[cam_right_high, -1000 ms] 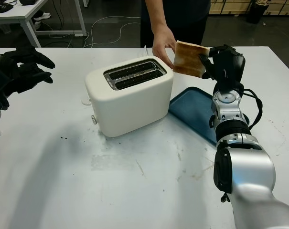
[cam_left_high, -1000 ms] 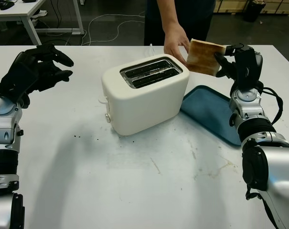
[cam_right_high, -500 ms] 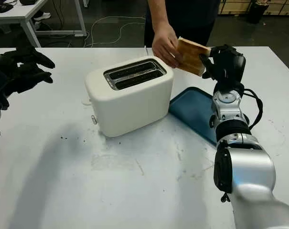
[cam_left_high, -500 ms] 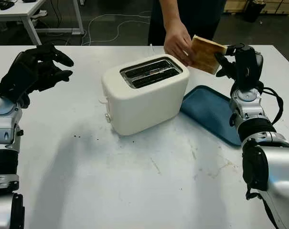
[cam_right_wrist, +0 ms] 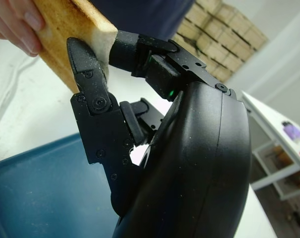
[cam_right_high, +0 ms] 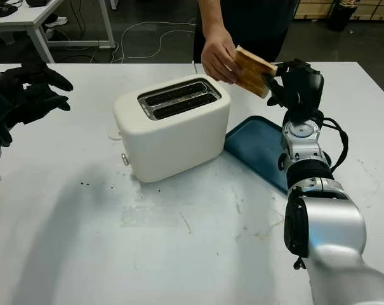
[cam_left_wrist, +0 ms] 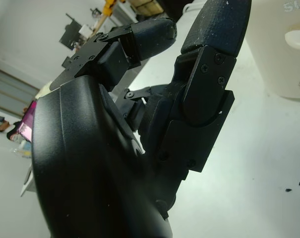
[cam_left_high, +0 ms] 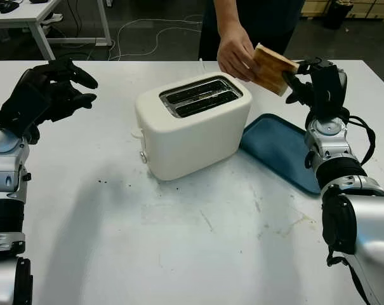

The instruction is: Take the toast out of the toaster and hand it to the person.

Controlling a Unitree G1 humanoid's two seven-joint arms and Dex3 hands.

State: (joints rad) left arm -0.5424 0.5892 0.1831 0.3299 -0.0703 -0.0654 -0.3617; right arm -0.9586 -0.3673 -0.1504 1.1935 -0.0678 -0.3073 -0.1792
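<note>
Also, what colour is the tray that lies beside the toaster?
The tray is dark blue, best seen in the left eye view.

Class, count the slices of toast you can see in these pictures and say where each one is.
1. The toast is in the air behind the toaster, gripped by the right robot hand and the person's hand. The toaster's slots look empty, though their depths are hidden.

No readable text, labels, brands or nos. anywhere. Toaster [cam_left_wrist: 283, 44] side in left wrist view has faint raised marks at pic edge, too cut off to read.
</note>
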